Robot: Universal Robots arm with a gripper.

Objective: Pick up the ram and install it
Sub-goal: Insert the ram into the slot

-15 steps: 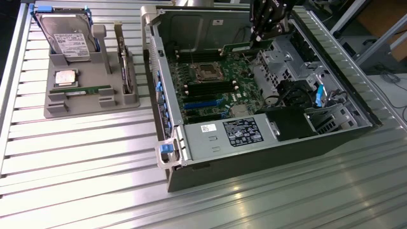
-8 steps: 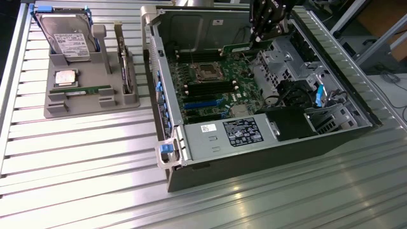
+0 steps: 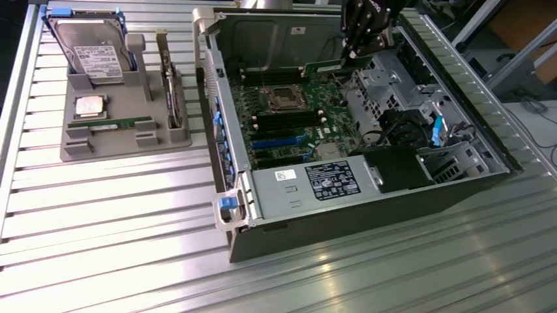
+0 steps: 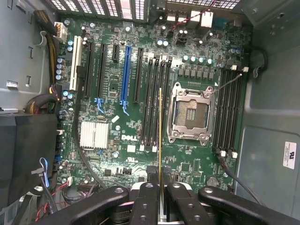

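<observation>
The ram (image 4: 160,136) is a thin green stick seen edge-on in the wrist view, hanging over the motherboard (image 4: 117,136) in front of the black memory slots (image 4: 154,103) left of the empty CPU socket (image 4: 190,115). My gripper (image 4: 160,176) is shut on its upper edge, one finger on each side. In the exterior view my gripper (image 3: 364,53) hangs inside the open computer case (image 3: 228,137) near its far wall. It holds the ram (image 3: 335,65) level above the motherboard (image 3: 291,134), clear of the slots (image 3: 287,120).
A grey holder (image 3: 87,145) at the exterior view's left carries a hard drive (image 3: 91,49), a square silver CPU (image 3: 90,104), another green stick (image 3: 111,122) and an upright card (image 3: 171,91). The case holds a power supply (image 3: 314,182), a drive cage (image 3: 387,81) and cables (image 4: 47,168).
</observation>
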